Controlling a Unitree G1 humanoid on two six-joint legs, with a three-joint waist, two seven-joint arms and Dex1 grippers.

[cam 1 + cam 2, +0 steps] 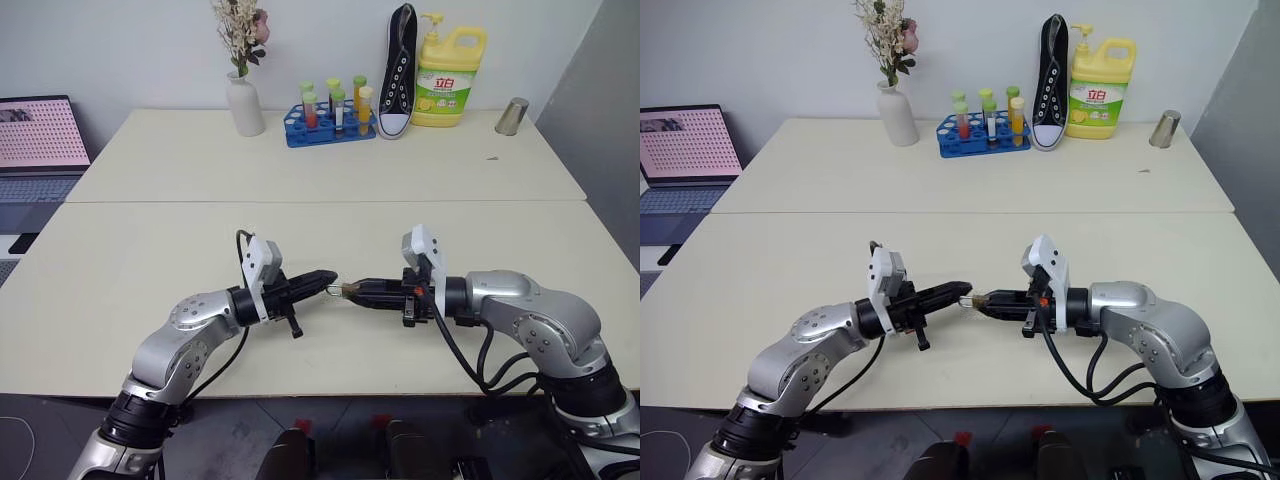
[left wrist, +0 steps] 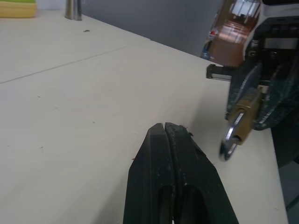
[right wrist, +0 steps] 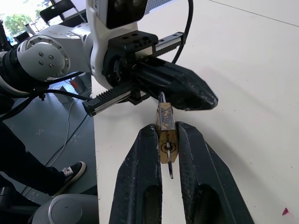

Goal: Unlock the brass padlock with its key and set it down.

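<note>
The brass padlock [image 3: 166, 130] is clamped between the two fingers of my right gripper [image 3: 166, 129], just above the front table. Its thin silvery shackle [image 2: 229, 140] points toward my left gripper. A small key [image 3: 169, 170] sticks out of the keyhole on the face turned to my right wrist. My left gripper [image 1: 332, 281] points at the right gripper [image 1: 358, 291], tip to tip. Its fingers [image 2: 164, 140] are shut with nothing showing between them. Its tip lies right beside the shackle, and I cannot tell whether they touch.
Along the far table's back edge stand a white vase [image 1: 244, 105] with flowers, a blue tube rack [image 1: 330, 125], a black shoe [image 1: 400, 70], a yellow detergent bottle [image 1: 450, 80] and a metal cup [image 1: 512, 117]. A laptop [image 1: 40, 140] sits at the left.
</note>
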